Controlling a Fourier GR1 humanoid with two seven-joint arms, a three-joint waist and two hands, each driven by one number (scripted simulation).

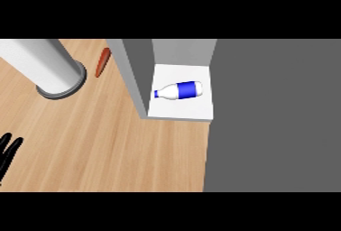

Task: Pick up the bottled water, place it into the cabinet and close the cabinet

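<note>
Inside the cabinet, the bottled water lay on its side on the white shelf floor, cap pointing left toward the grey side wall, so placement looked done and only closing remained. Left hand sat at the view's left edge, fingers straight and relaxed, holding nothing; it read as resting. Right hand wasn't visible. Big dark grey panel on the right was probably the open door, so the swing path ran across the shelf front. Bottle sat well back from the shelf's front lip, clear of the door. Wooden tabletop offered open room; grey cylinder and orange-red stick stood left, apart from the cabinet.
</note>
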